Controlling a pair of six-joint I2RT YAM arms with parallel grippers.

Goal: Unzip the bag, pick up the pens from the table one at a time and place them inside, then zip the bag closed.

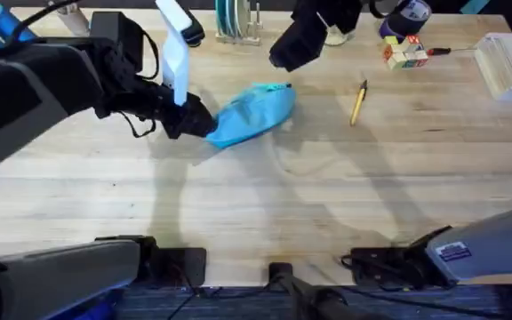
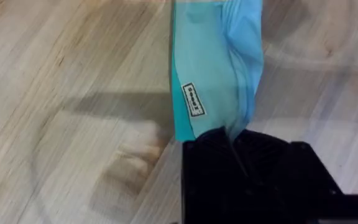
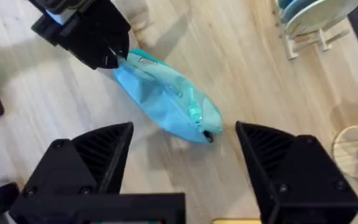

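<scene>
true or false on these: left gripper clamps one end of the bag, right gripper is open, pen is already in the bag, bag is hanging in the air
1. The left gripper is shut on one end of the bag. True.
2. The right gripper is open above the bag. True.
3. The pen is inside the bag. False: it lies on the table, apart from the bag.
4. The bag hangs in the air. True: the left gripper holds it up off the table.

Along the table's far edge you have a dish rack (image 1: 236, 25) holding plates, colored blocks (image 1: 404, 54) (stacked loosely), and a white box (image 1: 509, 64) at the far right corner.
</scene>
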